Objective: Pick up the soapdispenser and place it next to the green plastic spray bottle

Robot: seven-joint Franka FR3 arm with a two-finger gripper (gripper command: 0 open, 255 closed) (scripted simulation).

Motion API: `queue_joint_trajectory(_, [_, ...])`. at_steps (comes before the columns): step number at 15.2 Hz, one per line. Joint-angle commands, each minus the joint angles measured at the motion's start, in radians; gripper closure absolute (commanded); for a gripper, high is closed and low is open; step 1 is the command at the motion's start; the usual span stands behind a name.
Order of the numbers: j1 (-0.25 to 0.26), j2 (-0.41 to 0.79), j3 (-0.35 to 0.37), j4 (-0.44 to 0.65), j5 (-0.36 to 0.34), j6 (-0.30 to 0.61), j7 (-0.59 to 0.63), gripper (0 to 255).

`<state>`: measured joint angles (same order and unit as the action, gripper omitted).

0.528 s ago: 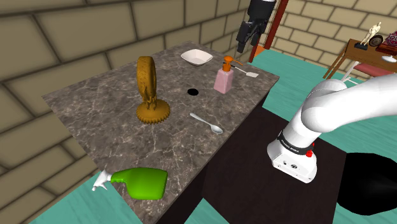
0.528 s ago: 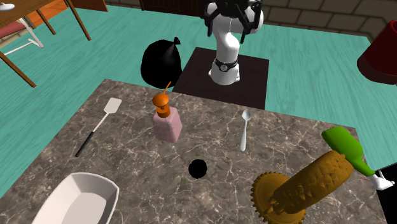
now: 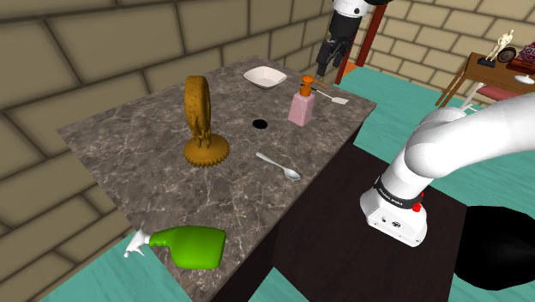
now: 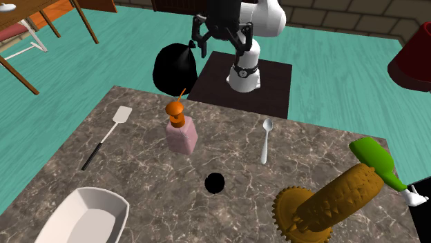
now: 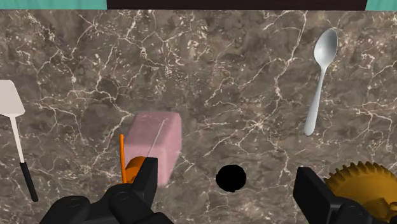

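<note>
The black gripper (image 3: 330, 57) hangs in the air over the middle of the dark stone table (image 3: 120, 146). Its two fingers (image 4: 201, 43) stand wide apart and there is nothing between them. The hand is let go, not squeezing anything.

The soap dispenser (image 3: 301, 105) stands up straight on the table. It has a pink body and an orange pump on top. In the shoulder view the gripper is at about 1 o'clock from it, high up and not touching it. In the wrist view the soap dispenser (image 5: 153, 145) sits under one finger, not between the two.

A small round black spot (image 3: 260, 123) is on the table, at about 8 o'clock from the dispenser in the shoulder view. A white spatula (image 3: 335, 100) lies just beside the dispenser at 3 o'clock. A white bowl (image 3: 264, 77) sits at 10 o'clock from it. A silver spoon (image 3: 279, 166) lies at 6 o'clock, nearer the table's edge. A gold toothed wheel on a stand (image 3: 201, 120) is at 9 o'clock.

The green spray bottle (image 3: 193, 246) lies on its side at 7 o'clock, at the near corner, well apart from the dispenser. Its white nozzle pokes out over the edge.
</note>
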<state>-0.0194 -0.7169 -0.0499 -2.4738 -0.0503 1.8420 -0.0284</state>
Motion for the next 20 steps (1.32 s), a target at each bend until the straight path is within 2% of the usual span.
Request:
queue_joint_trajectory(1, [-0.012,0.026,-0.040,-0.024,-0.019,0.055,-0.049,0])
queue_joint_trajectory(10, [-0.039,0.273,-0.209,-0.005,-0.052,0.297,-0.257,0])
queue_joint_trajectory(18, [-0.035,0.333,-0.222,-0.063,-0.047,0.414,-0.265,0])
queue_joint_trajectory(20, [-0.035,0.332,-0.222,-0.063,-0.047,0.414,-0.265,0])
